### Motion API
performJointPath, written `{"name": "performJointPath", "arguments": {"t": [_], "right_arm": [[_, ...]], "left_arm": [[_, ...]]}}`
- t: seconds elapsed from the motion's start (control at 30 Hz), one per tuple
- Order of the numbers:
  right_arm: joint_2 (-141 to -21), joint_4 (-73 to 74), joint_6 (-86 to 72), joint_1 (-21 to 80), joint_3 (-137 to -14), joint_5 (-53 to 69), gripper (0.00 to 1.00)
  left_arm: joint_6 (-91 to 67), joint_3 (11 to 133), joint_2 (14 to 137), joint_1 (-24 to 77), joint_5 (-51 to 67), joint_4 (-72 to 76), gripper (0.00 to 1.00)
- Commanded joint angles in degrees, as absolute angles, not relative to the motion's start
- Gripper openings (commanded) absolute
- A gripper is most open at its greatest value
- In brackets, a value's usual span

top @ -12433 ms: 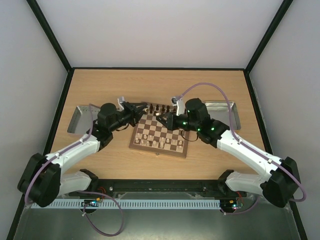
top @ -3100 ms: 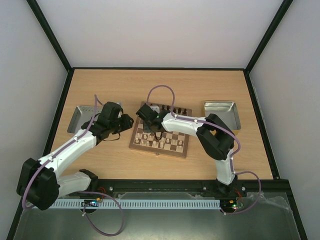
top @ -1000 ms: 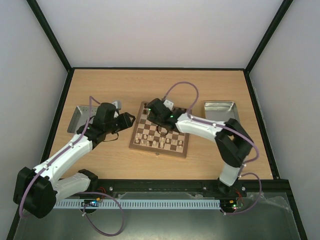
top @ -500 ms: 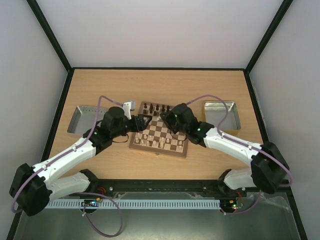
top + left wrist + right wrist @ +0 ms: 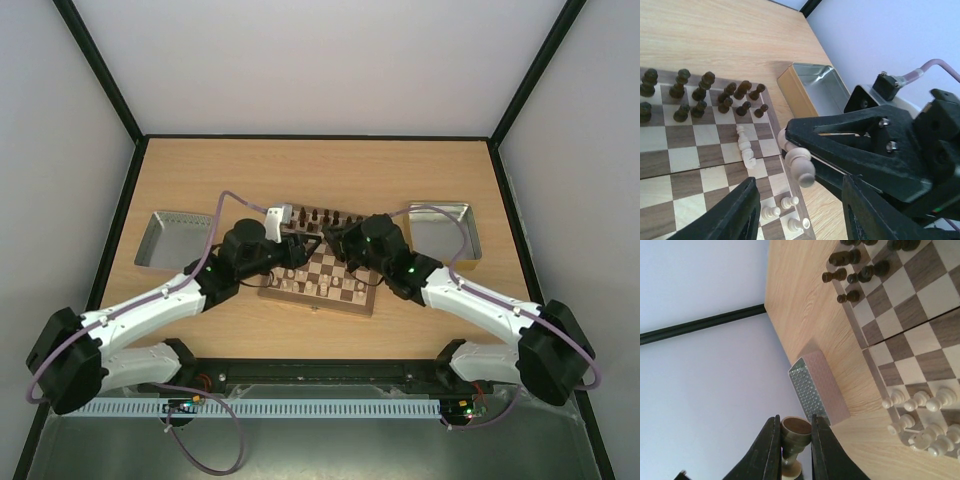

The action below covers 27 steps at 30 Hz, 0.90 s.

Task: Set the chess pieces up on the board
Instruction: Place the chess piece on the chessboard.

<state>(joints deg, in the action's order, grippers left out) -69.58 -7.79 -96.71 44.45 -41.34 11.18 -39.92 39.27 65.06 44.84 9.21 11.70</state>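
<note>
The board lies mid-table, with dark pieces standing in its far rows and cream pieces at its near edge. One cream piece lies toppled on the squares. My right gripper is shut on a cream piece with a brown felt base, held above the board. In the top view the right gripper meets my left gripper over the board's far half. In the left wrist view the held cream piece sticks out between my left gripper's open fingers, untouched.
A grey metal tray stands left of the board and another to its right. The right tray shows in the left wrist view, the left one in the right wrist view. Both arms crowd over the board.
The right arm swung back from reaching across the board and now holds a cream piece. The left gripper moved right, over the board, up to the right gripper.
</note>
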Motion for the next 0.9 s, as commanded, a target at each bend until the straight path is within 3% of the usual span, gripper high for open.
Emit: {"name": "performJointPath", "arguments": {"t": [0.0, 0.23, 0.43, 0.67, 0.73, 0.87], "right_arm": [[-67.8, -11.0, -100.6, 44.1, -40.1, 13.3, 0.08], [-66.6, -10.2, -100.7, 44.1, -40.1, 13.5, 0.08], [-66.3, -8.8, -99.9, 44.1, -40.3, 13.3, 0.08], [-66.3, -7.9, -98.5, 44.1, -40.5, 13.0, 0.11], [-66.0, -6.8, -96.9, 44.1, -40.7, 11.4, 0.16], [-65.0, -0.7, -90.3, 44.1, -43.3, 5.2, 0.42]], "left_arm": [[-38.7, 41.1, 67.7, 45.7, 7.3, 14.3, 0.45], [-37.3, 43.3, 70.4, 46.7, 5.3, 14.5, 0.3], [-36.3, 43.3, 70.8, 47.4, 4.5, 15.4, 0.25], [-35.1, 43.8, 70.8, 48.3, 2.6, 14.5, 0.06], [-34.6, 44.5, 70.8, 48.5, 2.0, 12.4, 0.04], [-33.6, 47.5, 71.1, 48.9, 0.9, 2.8, 0.04]]}}
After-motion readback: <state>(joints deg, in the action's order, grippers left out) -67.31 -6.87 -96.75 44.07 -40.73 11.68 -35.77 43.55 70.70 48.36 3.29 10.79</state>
